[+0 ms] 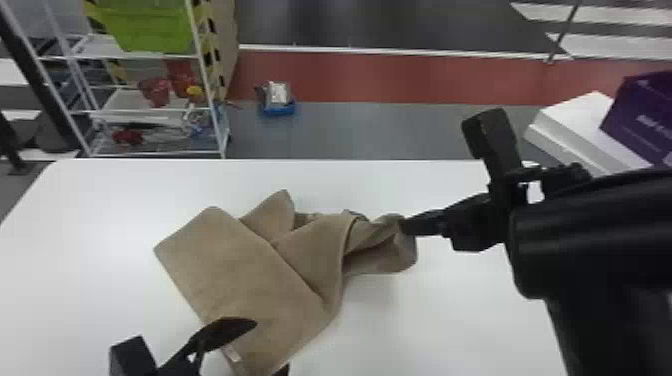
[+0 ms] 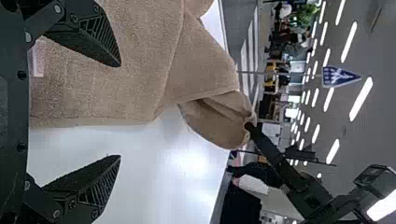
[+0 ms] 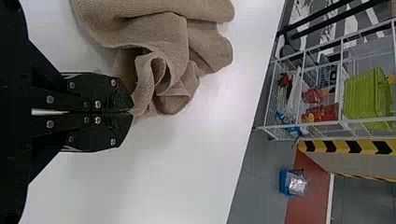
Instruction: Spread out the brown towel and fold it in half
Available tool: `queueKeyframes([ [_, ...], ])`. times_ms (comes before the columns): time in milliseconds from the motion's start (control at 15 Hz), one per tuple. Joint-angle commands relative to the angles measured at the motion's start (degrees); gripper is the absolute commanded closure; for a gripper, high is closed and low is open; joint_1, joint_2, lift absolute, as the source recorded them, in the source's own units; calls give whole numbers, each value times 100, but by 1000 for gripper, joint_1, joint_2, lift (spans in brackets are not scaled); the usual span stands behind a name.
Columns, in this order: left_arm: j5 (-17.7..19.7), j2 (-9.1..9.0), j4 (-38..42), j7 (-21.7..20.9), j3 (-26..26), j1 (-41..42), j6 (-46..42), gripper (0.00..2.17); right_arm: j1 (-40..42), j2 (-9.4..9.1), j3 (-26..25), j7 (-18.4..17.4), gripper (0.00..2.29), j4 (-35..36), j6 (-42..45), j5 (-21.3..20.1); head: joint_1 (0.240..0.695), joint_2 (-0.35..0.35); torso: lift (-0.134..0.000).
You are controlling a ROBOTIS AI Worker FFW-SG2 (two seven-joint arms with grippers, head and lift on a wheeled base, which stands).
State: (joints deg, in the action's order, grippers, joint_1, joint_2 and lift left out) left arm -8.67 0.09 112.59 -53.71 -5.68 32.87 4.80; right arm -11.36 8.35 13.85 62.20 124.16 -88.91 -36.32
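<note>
The brown towel (image 1: 250,270) lies crumpled on the white table, its flatter part toward the front left and bunched folds at the right. At its right end my right gripper (image 1: 407,226) is shut on a fold; in the right wrist view the closed gripper (image 3: 130,112) pinches the edge of the towel (image 3: 163,46). My left gripper (image 1: 250,345) is at the towel's front corner, near a small white tag. In the left wrist view that gripper (image 2: 119,112) has its fingers wide apart, one over the towel (image 2: 121,60), the other over bare table.
The white table (image 1: 100,200) extends around the towel. Beyond its far edge stand a wire shelf (image 1: 150,112) with a green bin (image 1: 150,25) at the left and a small blue box (image 1: 277,107) on the floor. A white box (image 1: 575,130) and a purple box (image 1: 645,115) are at the right.
</note>
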Motion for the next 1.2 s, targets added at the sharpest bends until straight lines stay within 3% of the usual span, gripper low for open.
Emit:
queueKeyframes([
  [0,-364,-24,53,-60,6,-26,377,242,-6,-9,-31,-6,1305,-32,-117,90,695,-52,-124],
  [400,-548,-24,114,-192,6,-114,1045,286,-24,-44,-31,-24,1305,-94,-117,117,695,-37,-124],
  [600,-548,-24,123,-192,6,-140,1080,458,-15,-44,-31,-24,1305,-111,-117,134,695,-32,-124],
  [733,-548,-24,141,-192,-12,-140,1133,718,-15,-44,-31,-24,1305,-111,-117,143,695,-31,-124],
  [867,-548,-24,176,-201,-38,-158,1239,745,-24,-44,-40,-33,1305,-111,-117,134,695,-28,-124],
  [933,-557,-24,176,-210,-56,-176,1256,1052,-15,-44,-49,-33,1305,-111,-117,143,695,-26,-124],
  [1133,-469,-24,343,-236,-161,-176,1291,1082,29,-44,-137,-33,1305,-111,-117,143,695,-23,-124],
])
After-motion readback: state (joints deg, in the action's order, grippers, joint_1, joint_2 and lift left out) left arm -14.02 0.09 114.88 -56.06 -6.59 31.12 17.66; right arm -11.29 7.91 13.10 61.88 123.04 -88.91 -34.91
